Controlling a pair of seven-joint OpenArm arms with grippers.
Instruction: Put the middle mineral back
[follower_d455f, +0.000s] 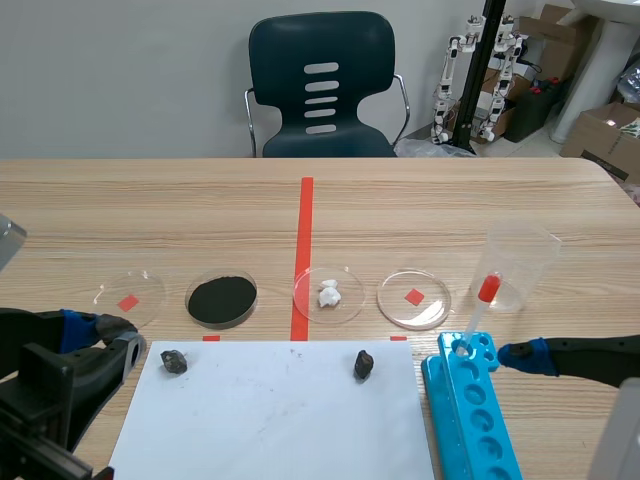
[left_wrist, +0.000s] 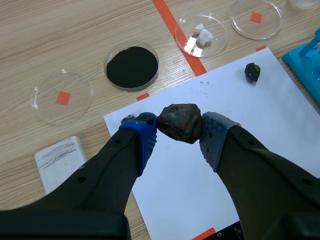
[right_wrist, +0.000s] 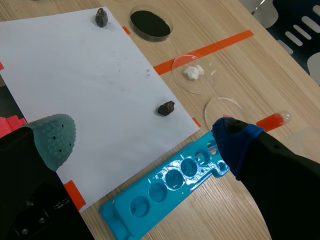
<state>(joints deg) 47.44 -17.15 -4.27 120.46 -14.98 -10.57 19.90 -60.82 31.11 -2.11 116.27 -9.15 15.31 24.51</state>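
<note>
1. Your left pincer is clamped tight on the mineral, with a blue pad pressed to one side and a grey one to the other. It is held above the white sheet.
2. That mineral is a dark reddish-brown lump. Its longer axis runs across from pad to pad, roughly level, and both ends are blunt.
3. Your right pincer stands wide apart with nothing between its pads, over the blue rack.
4. The sheet lies flat with faint specks. One small dark stone sits at its far left corner, and another stone sits near the far edge, toward the right.
5. The desk is pale wood grain, with an orange-red tape line running away down its middle. Beyond the sheet is a row of clear dishes, one holding black powder and one holding white lumps.
6. Behind the desk you've got a dark chair against a grey wall, and cardboard boxes at the far right.
</note>
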